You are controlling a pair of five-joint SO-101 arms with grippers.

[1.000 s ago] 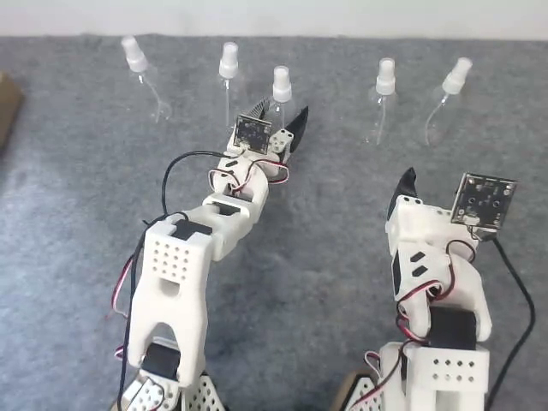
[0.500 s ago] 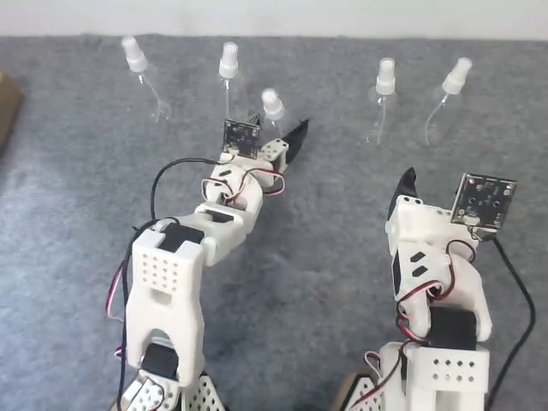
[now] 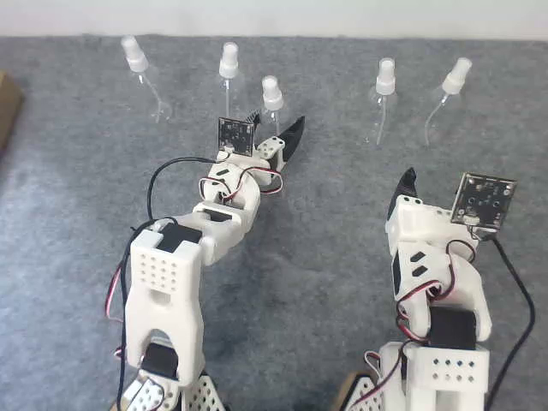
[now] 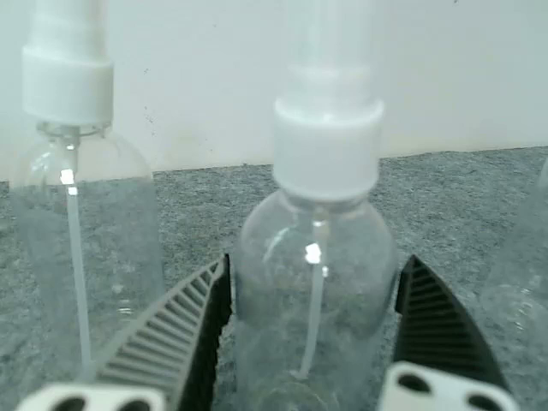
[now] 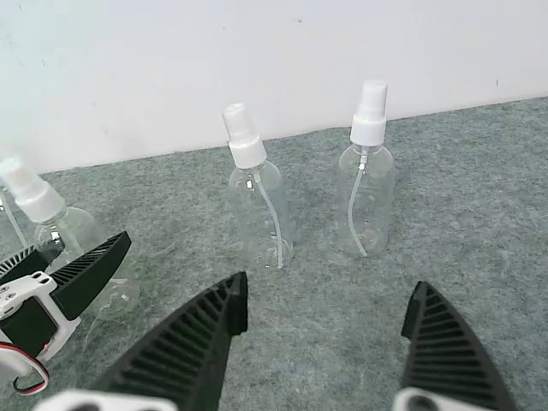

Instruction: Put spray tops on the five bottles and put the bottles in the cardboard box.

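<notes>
Open around half-hidden bottle: L gripper

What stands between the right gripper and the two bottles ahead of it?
Nothing visible: bare mat lies between the right gripper, jaws open, and the two bottles. The left gripper is off to one side, around a third bottle.

A robotics lab's test bench: two white printed arms with loose servo wires (camera boards bare at the wrists) stand on a grey felt-covered table against a plain white wall.
</notes>
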